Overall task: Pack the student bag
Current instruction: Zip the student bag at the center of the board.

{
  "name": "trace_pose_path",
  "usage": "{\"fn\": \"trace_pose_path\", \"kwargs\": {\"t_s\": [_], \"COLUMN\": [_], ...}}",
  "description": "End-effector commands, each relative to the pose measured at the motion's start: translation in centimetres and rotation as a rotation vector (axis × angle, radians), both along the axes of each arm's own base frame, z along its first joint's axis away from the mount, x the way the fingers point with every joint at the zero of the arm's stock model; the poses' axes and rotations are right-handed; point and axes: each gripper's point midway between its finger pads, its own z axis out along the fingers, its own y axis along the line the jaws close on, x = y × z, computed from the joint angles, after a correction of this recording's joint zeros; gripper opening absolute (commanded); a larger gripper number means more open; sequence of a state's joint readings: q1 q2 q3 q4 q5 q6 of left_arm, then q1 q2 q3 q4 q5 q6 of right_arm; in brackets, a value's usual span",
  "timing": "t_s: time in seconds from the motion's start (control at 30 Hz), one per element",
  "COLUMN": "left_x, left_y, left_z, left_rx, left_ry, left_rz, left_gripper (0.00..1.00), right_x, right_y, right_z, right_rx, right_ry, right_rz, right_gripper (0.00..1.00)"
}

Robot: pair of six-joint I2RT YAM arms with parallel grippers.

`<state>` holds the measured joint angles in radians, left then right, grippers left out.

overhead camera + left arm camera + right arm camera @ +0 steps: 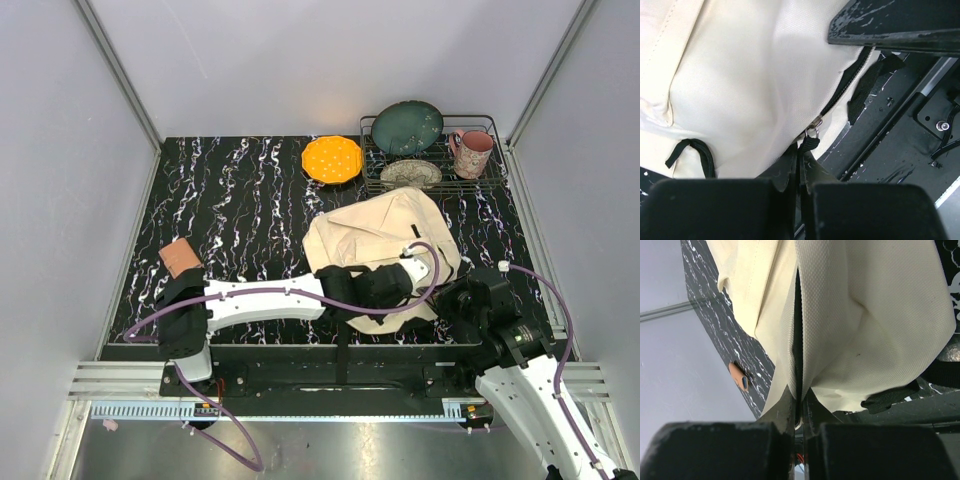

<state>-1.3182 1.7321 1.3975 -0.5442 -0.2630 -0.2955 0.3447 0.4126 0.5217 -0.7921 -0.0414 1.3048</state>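
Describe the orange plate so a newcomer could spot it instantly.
Find the black wire dish rack at the far right of the black marbled table. Just left of it lies the round orange plate. Unlike the dark green plate and pale patterned plate, it sits outside the rack.

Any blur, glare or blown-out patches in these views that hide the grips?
Top external: even light, sharp, only soft shadows on the table. Left wrist: the student bag washes out near white, yet the zipper pull is legible; the left fingers are dark and soft. Right wrist: fabric weave crisp, right fingers dark.
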Motion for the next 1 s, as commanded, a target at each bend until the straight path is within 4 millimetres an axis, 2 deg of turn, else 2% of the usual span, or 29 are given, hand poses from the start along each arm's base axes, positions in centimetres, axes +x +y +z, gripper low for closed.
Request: {"fn": "trace_pose_path", "kwargs": {"t_s": [0.0, 0.03, 0.07, 0.13, 0.17, 0.23, 0.33, 0.43, 0.8, 0.9, 0.97], "left_x": [1.6, 2.0, 1.8, 1.5, 1.2, 0.6, -0.2, -0.4, 2.1, 2.5, 2.0], "left_y": [1.0, 1.7, 2.3, 3.0, 3.7, 4.2, 5.8, 7.0, 11.9, 13.1, 12.8], "left_z": [3.5, 4.0, 3.3, 3.8, 2.8, 2.7, 0.7, 0.0, -1.5, -2.2, -2.3], "left_rx": [-0.104, -0.118, -0.107, -0.130, -0.110, -0.120, -0.086, -0.081, -0.011, 0.015, 0.003], "left_ry": [-0.027, -0.023, -0.010, 0.005, 0.018, 0.038, 0.070, 0.078, 0.045, 0.047, 0.069], "left_rz": [0.078, 0.089, 0.090, 0.084, 0.080, 0.075, 0.085, 0.112, 0.227, 0.249, 0.228], "left_gripper": [0.00, 0.00, 0.00, 0.00, 0.00, 0.00, 0.00, 0.00, 0.00, 0.00, 0.00], "right_x": [1.2, 1.1, 1.2, 1.2, 1.3, 1.4, 1.5, 1.6, 1.6, 1.5, 1.4], "right_y": [-1.1, -1.4, -1.8, -2.1, -2.4, -2.5, -2.6, -2.7, -3.1, -3.1, -2.8], "right_z": [2.2, 2.1, 2.1, 2.3, 2.2, 2.3, 2.0, 2.0, 1.4, 1.4, 1.9], "right_rx": [-0.038, -0.057, -0.071, -0.082, -0.087, -0.077, -0.083, -0.088, -0.119, -0.115, -0.105], "right_ry": [-0.092, -0.091, -0.093, -0.103, -0.105, -0.115, -0.114, -0.115, -0.108, -0.115, -0.131], "right_rz": [-0.047, -0.049, -0.067, -0.083, -0.096, -0.110, -0.121, -0.125, -0.128, -0.126, -0.106], "right_gripper": [0.05, 0.04, 0.04, 0.02, 0.02, 0.02, 0.01, 0.00, 0.00, 0.05, 0.24]}}
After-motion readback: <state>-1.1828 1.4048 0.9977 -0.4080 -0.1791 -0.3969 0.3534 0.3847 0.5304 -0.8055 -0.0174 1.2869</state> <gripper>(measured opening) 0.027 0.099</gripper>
